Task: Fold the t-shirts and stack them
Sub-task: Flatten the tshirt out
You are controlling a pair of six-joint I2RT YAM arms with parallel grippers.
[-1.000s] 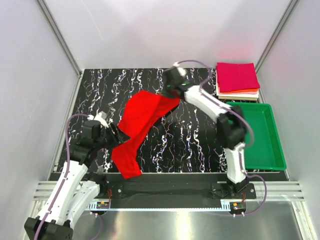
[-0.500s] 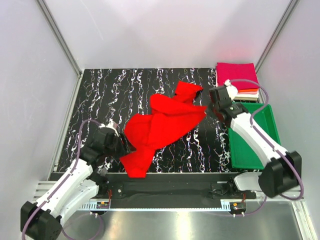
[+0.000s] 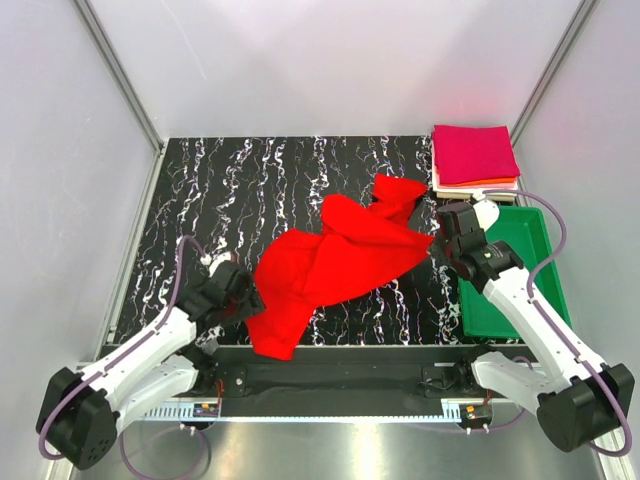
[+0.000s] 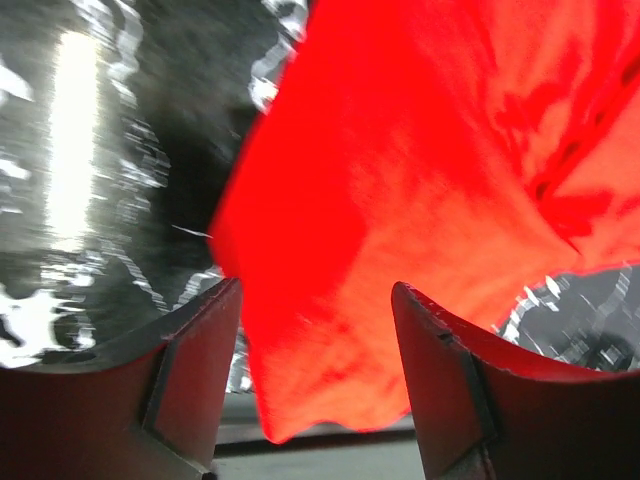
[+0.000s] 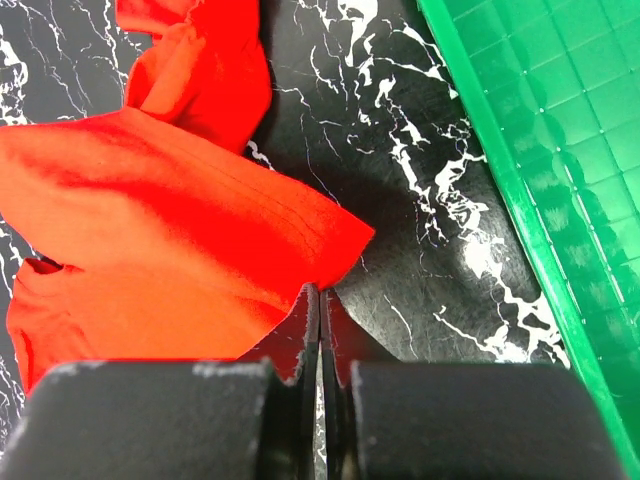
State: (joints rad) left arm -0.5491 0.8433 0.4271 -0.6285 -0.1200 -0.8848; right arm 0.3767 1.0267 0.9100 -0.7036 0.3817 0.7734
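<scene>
between spread left gripper (image 4: pixel 318 292), red t-shirt (image 3: pixel 340 255), corner pinched in right gripper (image 5: pixel 319 300)

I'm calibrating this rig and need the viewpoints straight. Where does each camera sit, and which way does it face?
Top external: above and behind the arms, looking down on the table; both arms show.
Left wrist: low by the table, facing the red shirt past its spread fingers.
Right wrist: facing down past its shut fingers at the shirt's corner and the green tray.
All share the red shirt.
</scene>
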